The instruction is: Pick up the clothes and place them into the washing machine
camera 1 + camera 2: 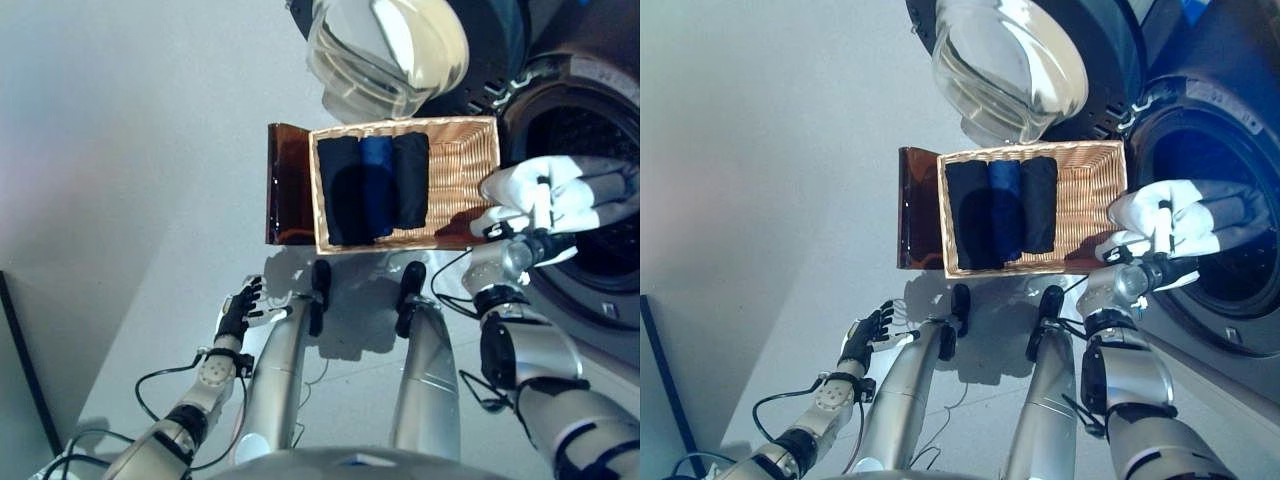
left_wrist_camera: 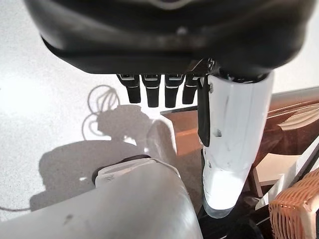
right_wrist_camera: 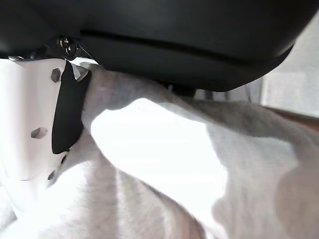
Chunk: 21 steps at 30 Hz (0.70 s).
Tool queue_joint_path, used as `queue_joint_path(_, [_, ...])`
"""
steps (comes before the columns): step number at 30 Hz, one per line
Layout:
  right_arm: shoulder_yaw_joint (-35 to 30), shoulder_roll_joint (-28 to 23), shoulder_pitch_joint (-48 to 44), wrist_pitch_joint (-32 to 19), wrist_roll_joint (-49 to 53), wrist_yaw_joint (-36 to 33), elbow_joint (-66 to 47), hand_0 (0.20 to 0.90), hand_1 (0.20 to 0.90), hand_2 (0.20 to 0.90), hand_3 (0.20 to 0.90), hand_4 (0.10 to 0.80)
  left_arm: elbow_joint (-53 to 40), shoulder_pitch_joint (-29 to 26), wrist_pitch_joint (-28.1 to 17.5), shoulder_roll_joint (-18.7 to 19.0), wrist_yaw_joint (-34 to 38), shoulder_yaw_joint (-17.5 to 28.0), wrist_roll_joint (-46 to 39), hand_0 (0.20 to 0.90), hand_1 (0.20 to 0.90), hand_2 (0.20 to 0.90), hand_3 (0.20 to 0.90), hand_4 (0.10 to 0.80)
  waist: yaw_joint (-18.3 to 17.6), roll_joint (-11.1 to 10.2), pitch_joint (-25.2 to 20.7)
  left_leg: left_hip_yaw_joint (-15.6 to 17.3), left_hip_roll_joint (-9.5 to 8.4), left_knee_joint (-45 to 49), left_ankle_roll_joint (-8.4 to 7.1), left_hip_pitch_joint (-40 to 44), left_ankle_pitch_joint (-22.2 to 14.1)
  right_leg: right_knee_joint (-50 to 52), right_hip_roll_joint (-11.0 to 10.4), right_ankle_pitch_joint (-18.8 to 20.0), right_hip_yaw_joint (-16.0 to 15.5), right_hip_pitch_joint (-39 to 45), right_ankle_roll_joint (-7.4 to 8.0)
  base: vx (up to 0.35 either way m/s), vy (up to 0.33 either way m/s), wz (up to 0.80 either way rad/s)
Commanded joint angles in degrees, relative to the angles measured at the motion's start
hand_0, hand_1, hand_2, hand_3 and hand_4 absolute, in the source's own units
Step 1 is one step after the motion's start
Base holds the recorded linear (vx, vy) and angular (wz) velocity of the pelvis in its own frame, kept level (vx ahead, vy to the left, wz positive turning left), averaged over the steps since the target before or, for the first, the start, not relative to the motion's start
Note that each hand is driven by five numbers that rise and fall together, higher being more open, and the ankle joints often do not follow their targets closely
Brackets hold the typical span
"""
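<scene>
Right hand (image 1: pixel 1160 235) clamped on white-grey cloth garment (image 1: pixel 1200 225) at dark washing-machine drum opening (image 1: pixel 1210 200) rim. Rectangular wicker basket (image 1: pixel 1090 200) held dark folded clothes (image 1: pixel 1000 210). Left hand (image 1: pixel 238 312) low, fingers relaxed, apart.

Right arm raised and bent at the elbow, wrist up; right hand (image 1: pixel 532 243) closed, thumb (image 3: pixel 30 124) and fingers clamped around a bunch of pale grey cloth (image 3: pixel 164 169). Left arm low, forearm angled outward; left hand (image 1: pixel 236 312) empty, fingers (image 2: pixel 149 92) relaxed and nearly straight, thumb extended alongside.
</scene>
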Motion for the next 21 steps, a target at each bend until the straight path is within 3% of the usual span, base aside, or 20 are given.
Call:
queue_joint_path(1, [2.6,-13.6,-4.0,-9.1,-4.6,-2.8,-4.8,0.200,0.200,0.200,0.200,0.300,0.2,1.3,-3.1,2.6,2.8,2.7,-0.8,0.900,0.900,0.900,0.900,0.800,0.4,4.1,-2.5,-3.2,1.82,0.9,-5.99,0.0,-4.0,1.9,2.6,-8.2,1.3,4.7,-2.92,0.033,0.017,0.09])
queue_joint_path(10, [4.3,-21.8,-9.1,-8.8,-17.7,-13.2,-12.6,0.200,0.200,0.200,0.200,0.300,1.8,2.2,-4.0,2.3,4.1,2.4,-1.5,0.900,0.900,0.900,0.900,0.800,1.3,6.7,-2.8,-2.2,1.31,-4.5,-6.19,0.4,-2.0,-1.3,2.6,-7.1,3.1,3.1,-2.88,0.027,0.017,-0.01])
queue_joint_path(21, [11.5,-33.2,-18.8,-4.7,-25.8,-17.4,-14.8,0.200,0.200,0.200,0.200,0.300,-3.1,2.6,-4.4,3.7,4.6,1.7,-1.0,0.900,0.900,0.900,0.900,0.800,1.3,8.0,-3.1,-1.9,0.93,-9.5,-6.50,0.4,0.3,-3.8,2.5,-5.7,4.5,1.2,-2.80,0.022,-0.010,0.01])
